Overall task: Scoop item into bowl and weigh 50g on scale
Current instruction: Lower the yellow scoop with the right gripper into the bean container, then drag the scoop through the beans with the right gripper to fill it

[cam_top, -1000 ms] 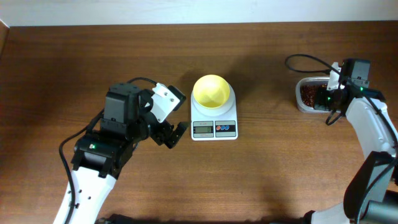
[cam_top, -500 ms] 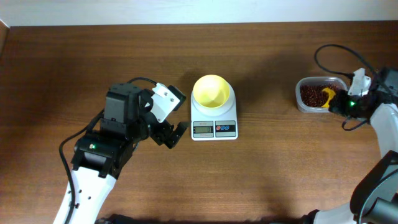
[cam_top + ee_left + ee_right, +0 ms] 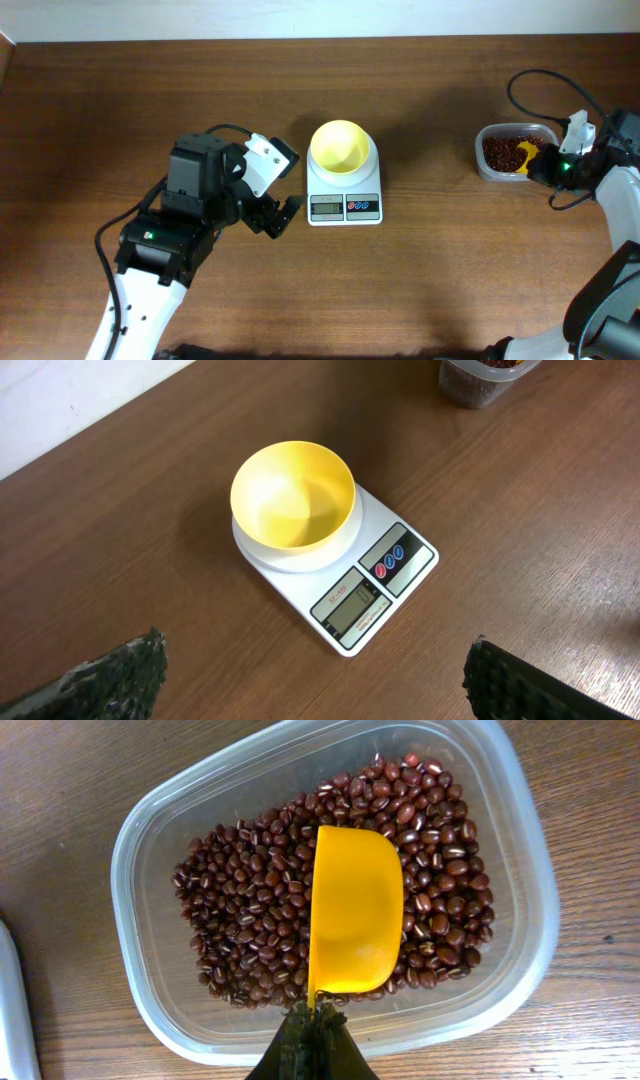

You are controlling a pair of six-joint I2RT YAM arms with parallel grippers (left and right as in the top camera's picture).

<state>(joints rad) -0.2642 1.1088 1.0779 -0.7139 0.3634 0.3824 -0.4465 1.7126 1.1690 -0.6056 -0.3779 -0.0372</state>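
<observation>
The bench (image 3: 450,280) carries the scale (image 3: 345,192) at centre, left jaws spread beside it. The tub (image 3: 522,900) sits far right; the bowl (image 3: 340,147) tops the scale — right jaws pinch the scoop (image 3: 356,910), lying on the tub's beans (image 3: 250,910).

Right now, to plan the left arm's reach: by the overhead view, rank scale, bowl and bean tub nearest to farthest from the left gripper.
1. scale, beside the left gripper.
2. bowl, on the scale's back.
3. bean tub, far right.
</observation>
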